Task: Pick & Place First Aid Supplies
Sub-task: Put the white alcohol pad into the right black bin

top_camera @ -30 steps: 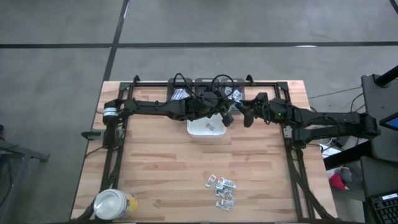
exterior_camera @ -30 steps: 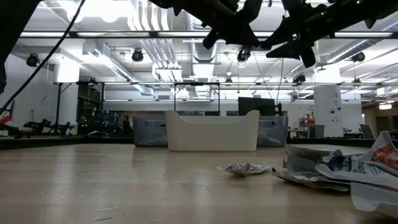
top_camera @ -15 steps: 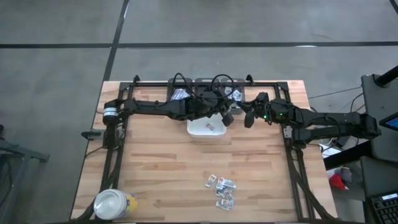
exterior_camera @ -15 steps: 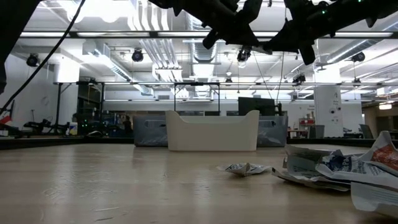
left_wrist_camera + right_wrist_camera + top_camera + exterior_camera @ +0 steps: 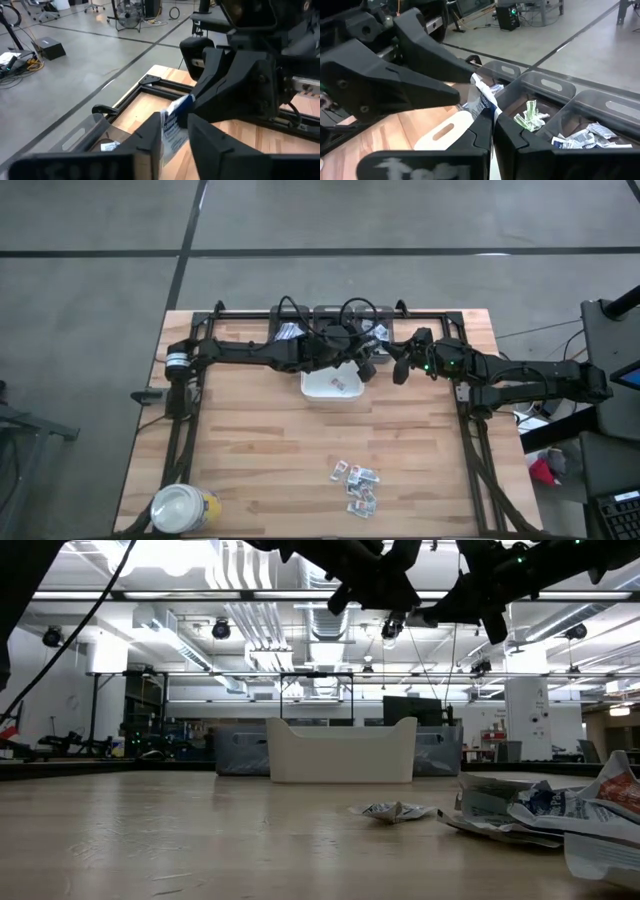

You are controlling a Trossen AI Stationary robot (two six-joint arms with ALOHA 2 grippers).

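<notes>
Packet pinched in right pincer, beside left pincer.

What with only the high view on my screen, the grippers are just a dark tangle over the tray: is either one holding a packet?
Observer: Yes. In its wrist view the right gripper is shut on a white-and-blue packet.
Operator: How high up is that handover?
Observer: The left gripper meets the right one at that packet, and the low view shows both arms well above the rim of the tray.
</notes>
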